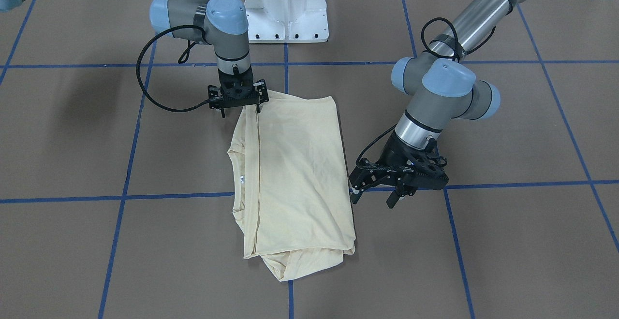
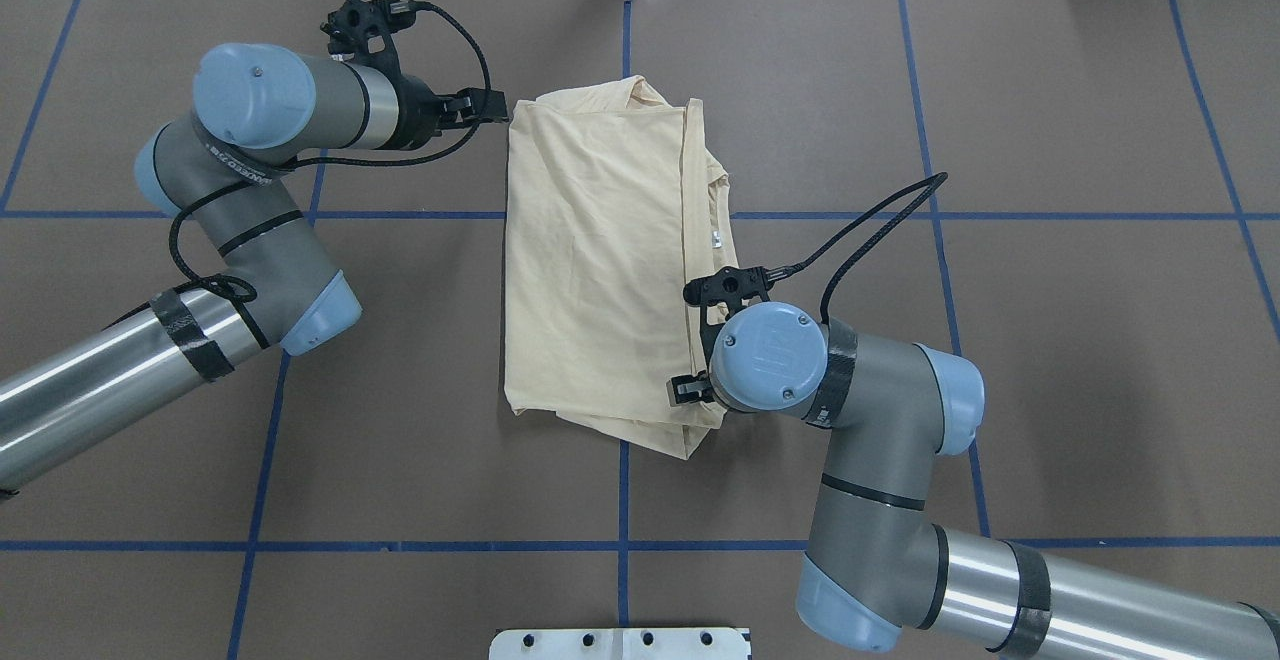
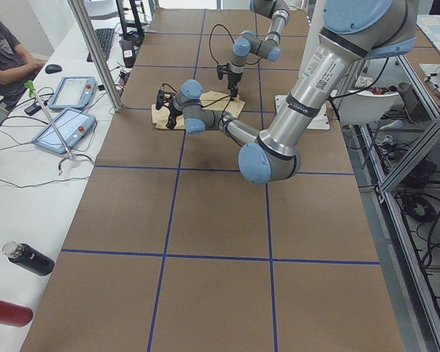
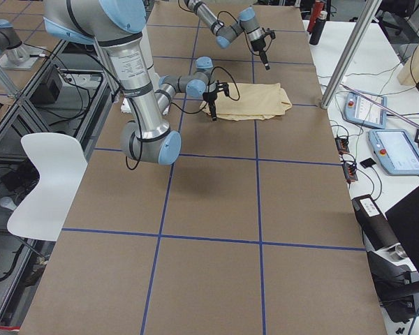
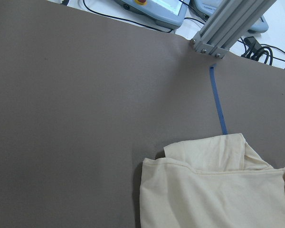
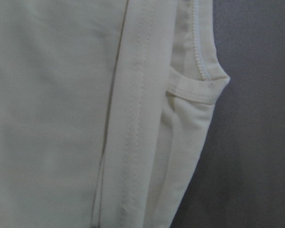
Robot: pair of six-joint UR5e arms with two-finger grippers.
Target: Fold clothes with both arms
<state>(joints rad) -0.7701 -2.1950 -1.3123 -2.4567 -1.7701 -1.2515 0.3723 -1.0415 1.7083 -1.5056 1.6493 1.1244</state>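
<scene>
Cream-yellow shirt point(image 1: 295, 174) lies folded, neck label point(image 1: 242, 180) showing, with left gripper point(image 1: 373, 200) and right gripper point(image 1: 241, 112) both spread.

1. Bright, even overhead light is given; faint shadows are cast on the brown blue-taped table point(image 1: 92, 106).
2. Glare is seen on the left arm's silver metal tube point(image 2: 70, 390).
3. The pale cream-yellow cloth shirt point(image 6: 52, 114) is rendered soft in the right wrist view.

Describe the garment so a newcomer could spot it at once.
On the brown table with blue tape lines, look just in front of the white pedestal. The T-shirt lies there folded, the only cloth: pale cream-yellow, with a small white label at its neckline.
</scene>
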